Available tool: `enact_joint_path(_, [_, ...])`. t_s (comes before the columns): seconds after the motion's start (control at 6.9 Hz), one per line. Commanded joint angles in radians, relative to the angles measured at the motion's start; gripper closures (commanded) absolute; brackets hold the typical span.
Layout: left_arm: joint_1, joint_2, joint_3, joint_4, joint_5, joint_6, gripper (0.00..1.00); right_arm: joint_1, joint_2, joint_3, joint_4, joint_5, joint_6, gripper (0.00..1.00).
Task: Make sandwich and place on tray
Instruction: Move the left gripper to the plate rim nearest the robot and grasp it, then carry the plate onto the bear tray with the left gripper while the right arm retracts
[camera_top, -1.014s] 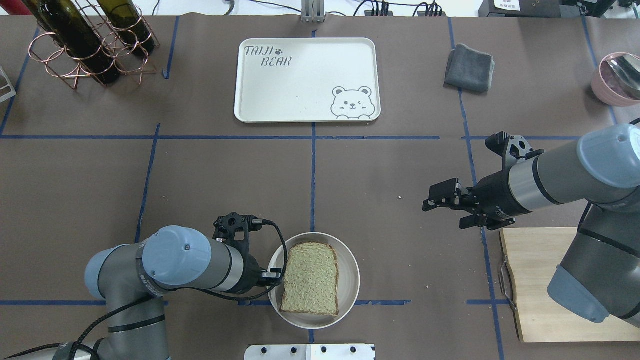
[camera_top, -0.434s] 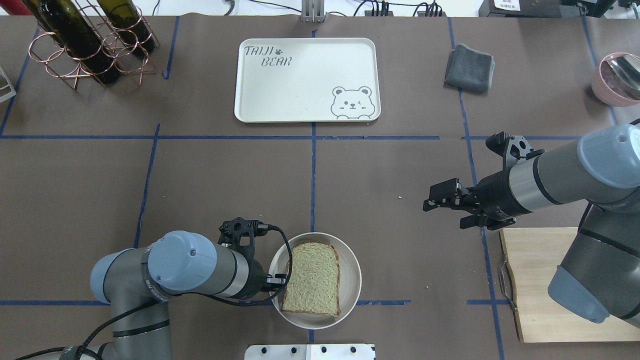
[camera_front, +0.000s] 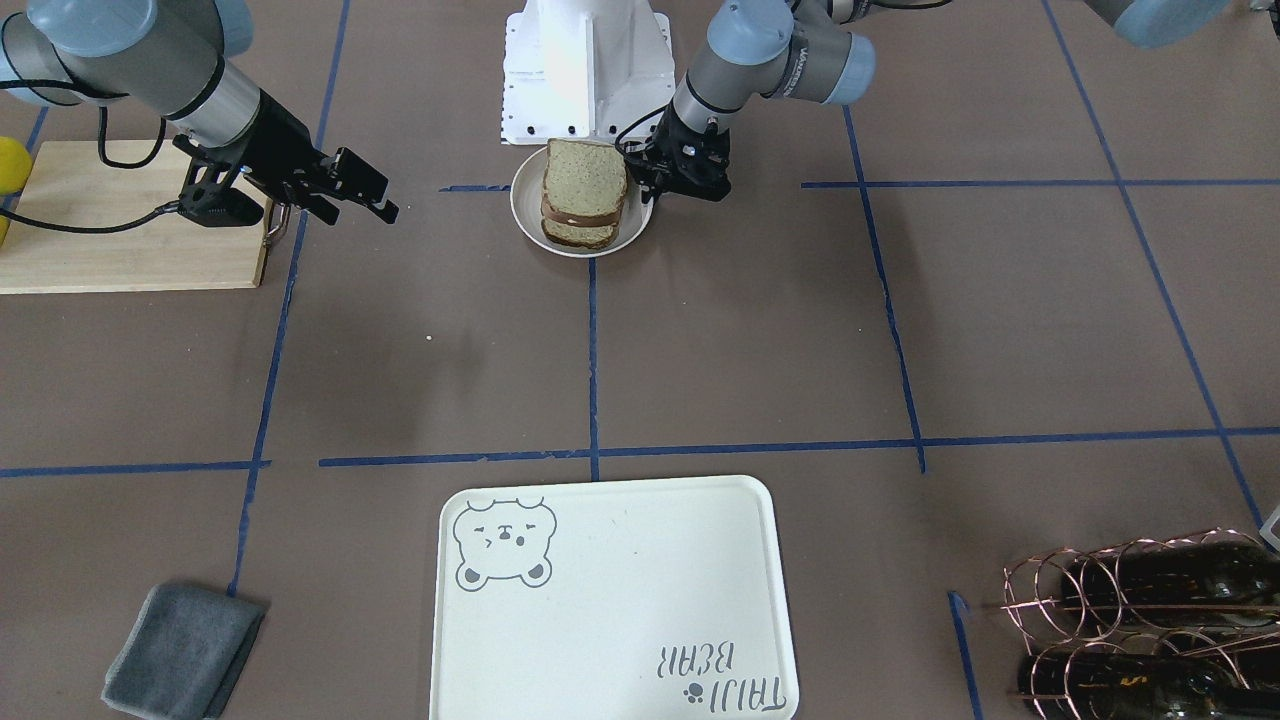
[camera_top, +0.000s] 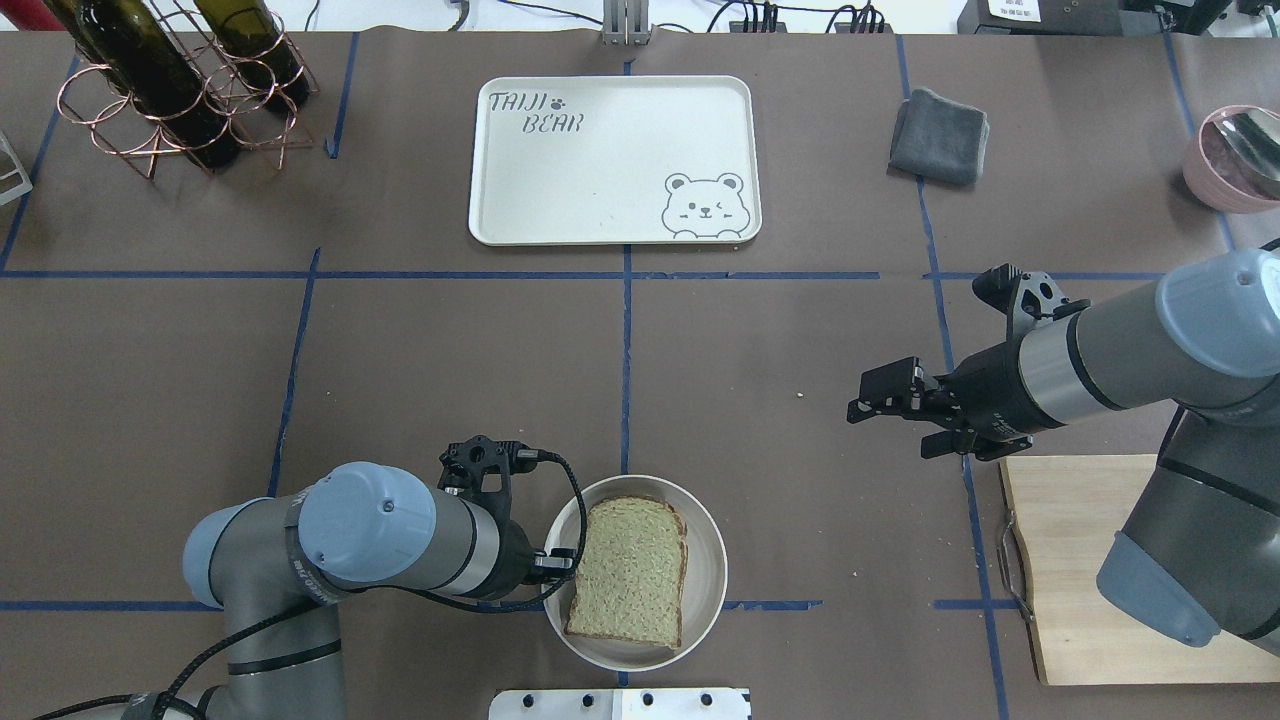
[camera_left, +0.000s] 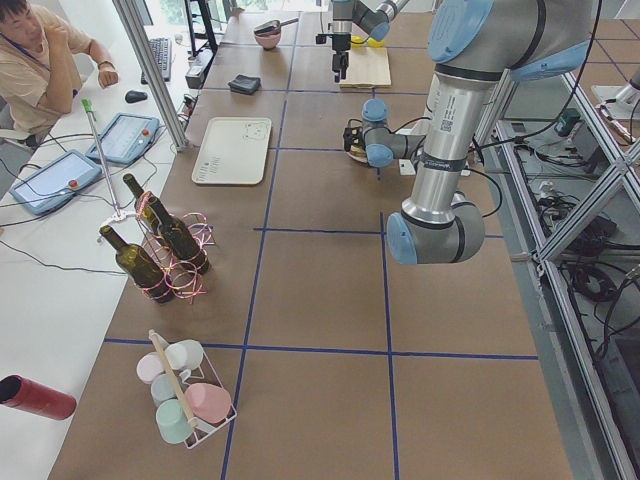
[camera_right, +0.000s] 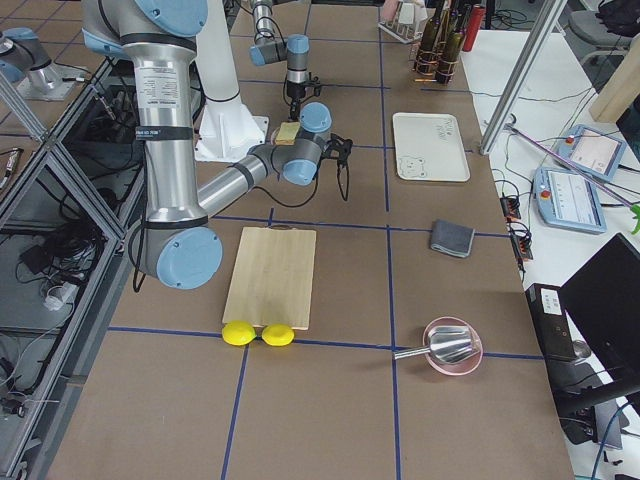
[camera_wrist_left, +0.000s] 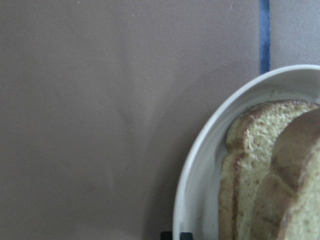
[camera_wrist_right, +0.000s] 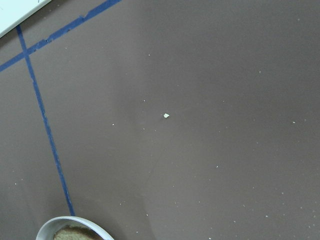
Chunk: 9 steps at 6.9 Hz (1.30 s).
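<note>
The sandwich (camera_top: 628, 570) is two tan bread slices. It lies on the small white plate (camera_top: 710, 590) near the table's front edge. My left gripper (camera_top: 560, 565) is at the plate's left rim and shut on it. The left wrist view shows the rim (camera_wrist_left: 200, 165) and the bread (camera_wrist_left: 270, 165) close up. My right gripper (camera_top: 862, 405) hovers open and empty, well to the right of the plate. The cream tray (camera_top: 610, 170) with the bear drawing lies empty at the far middle.
A wooden cutting board (camera_top: 1090, 560) lies under my right arm, with two lemons (camera_right: 258, 333) at its end. A grey cloth (camera_top: 938, 135) lies right of the tray. A wine rack (camera_top: 170, 90) is far left and a pink bowl (camera_top: 1235, 155) far right.
My left gripper and the plate with the sandwich have shifted slightly to the right and toward the near edge. The right arm has barely moved.
</note>
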Motion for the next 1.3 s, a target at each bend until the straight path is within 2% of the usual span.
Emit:
enact_joint_path(0.0, [0.0, -0.014, -0.011, -0.006, -0.009, -0.057, 1.0, 0.004, -0.01, 0.006, 0.0, 0.002, -0.002, 0.0])
enact_joint_path(0.14, [-0.009, -0.023, -0.014, -0.032, -0.062, -0.204, 1.0, 0.007, -0.027, 0.014, 0.002, 0.008, -0.002, 0.0])
enact_joint_path(0.29, [-0.041, -0.027, -0.006, -0.09, -0.065, -0.391, 1.0, 0.012, -0.049, 0.025, 0.003, 0.012, -0.002, 0.0])
enact_joint_path(0.43, [-0.069, -0.047, 0.001, -0.13, -0.066, -0.472, 1.0, 0.024, -0.104, 0.058, 0.003, 0.014, -0.003, 0.0])
enact_joint_path(0.58, [-0.103, -0.079, 0.021, -0.132, -0.064, -0.597, 1.0, 0.052, -0.164, 0.089, 0.003, 0.014, -0.003, 0.0])
enact_joint_path(0.72, [-0.126, -0.128, 0.058, -0.131, -0.061, -0.646, 1.0, 0.081, -0.224, 0.116, 0.003, 0.014, -0.003, 0.0])
enact_joint_path(0.87, [-0.147, -0.18, 0.127, -0.128, -0.055, -0.678, 1.0, 0.11, -0.261, 0.123, 0.003, 0.014, -0.003, 0.0])
enact_joint_path(1.16, [-0.225, -0.303, 0.287, -0.13, 0.037, -0.743, 1.0, 0.121, -0.286, 0.12, 0.003, 0.012, -0.003, 0.0])
